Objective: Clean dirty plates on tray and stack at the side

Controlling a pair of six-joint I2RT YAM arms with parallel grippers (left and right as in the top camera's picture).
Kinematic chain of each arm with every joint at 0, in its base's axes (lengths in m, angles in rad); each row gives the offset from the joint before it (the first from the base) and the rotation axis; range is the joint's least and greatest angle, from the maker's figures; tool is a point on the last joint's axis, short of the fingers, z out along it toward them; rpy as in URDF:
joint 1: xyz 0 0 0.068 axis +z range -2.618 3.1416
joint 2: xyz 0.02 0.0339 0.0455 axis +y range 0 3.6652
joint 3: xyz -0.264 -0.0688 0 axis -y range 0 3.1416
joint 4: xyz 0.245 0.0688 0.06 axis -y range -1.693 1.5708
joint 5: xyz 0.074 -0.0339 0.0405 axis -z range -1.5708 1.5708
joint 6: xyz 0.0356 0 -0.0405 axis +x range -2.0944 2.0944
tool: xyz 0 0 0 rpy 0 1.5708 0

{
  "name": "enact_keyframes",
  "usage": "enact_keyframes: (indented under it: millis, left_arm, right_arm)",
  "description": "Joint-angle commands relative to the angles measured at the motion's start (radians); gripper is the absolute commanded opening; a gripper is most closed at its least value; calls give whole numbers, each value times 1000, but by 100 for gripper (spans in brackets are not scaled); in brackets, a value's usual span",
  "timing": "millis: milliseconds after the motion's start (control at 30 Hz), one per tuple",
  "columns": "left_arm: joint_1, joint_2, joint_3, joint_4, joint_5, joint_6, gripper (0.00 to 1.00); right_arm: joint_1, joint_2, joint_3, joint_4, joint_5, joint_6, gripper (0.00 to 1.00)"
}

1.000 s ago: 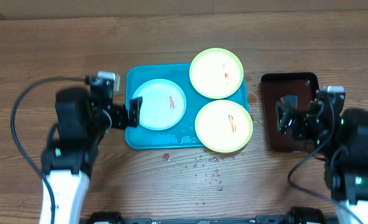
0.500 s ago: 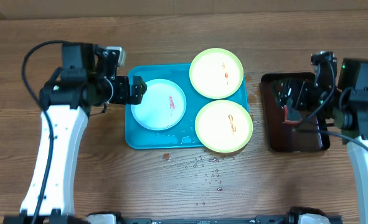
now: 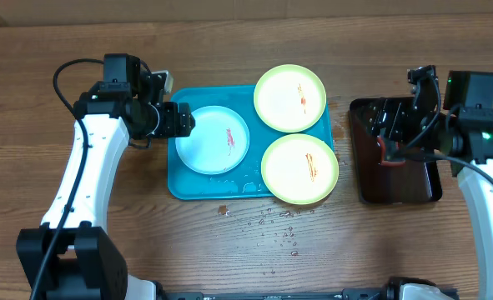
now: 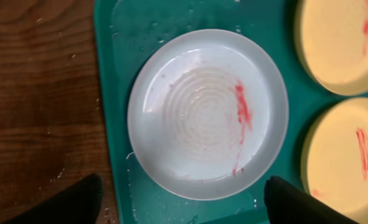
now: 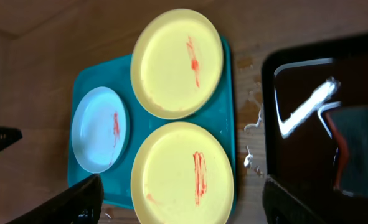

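The turquoise tray (image 3: 179, 179) holds a blue-rimmed plate (image 3: 213, 139) on its left and two green-rimmed plates, one at the back right (image 3: 289, 98) and one at the front right (image 3: 300, 169). All three plates have red smears. My left gripper (image 3: 183, 123) is open and empty over the tray's left rim, beside the blue plate. In the left wrist view its fingers (image 4: 184, 205) straddle the near edge of the blue plate (image 4: 207, 115). My right gripper (image 3: 385, 133) is open and empty over the dark tray (image 3: 421, 190). The right wrist view shows both green plates (image 5: 177, 62) (image 5: 180, 174) between its fingers (image 5: 180, 205).
The dark glossy tray stands right of the turquoise tray, with a red-edged object (image 3: 385, 154) inside it. Water drops (image 3: 279, 225) lie on the wooden table in front of the turquoise tray. Black cables trail from both arms.
Both arms have swung toward the back of the table. My left gripper has shifted back along the tray's left rim. My right gripper has moved over the dark tray's back part.
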Motion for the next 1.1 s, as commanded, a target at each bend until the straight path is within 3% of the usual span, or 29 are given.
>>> enact_keyframes:
  millis: [0,133,533,767,1067]
  left_arm:
    - [2,43,22,-1,-79,-60,76]
    - [-5,106,22,-2,-79,-63,66]
    - [-48,269,22,61,-87,10,48]
    - [-55,294,22,42,-240,-10,48]
    - [-76,297,16,54,-200,-58,48]
  right_arm:
    - [6,22,28,-12,78,45,79]
    - [6,31,28,-27,121,45,76]
    - [6,33,26,-31,137,41,73]
    - [6,33,25,-37,147,40,73]
    - [6,33,25,-37,162,40,73]
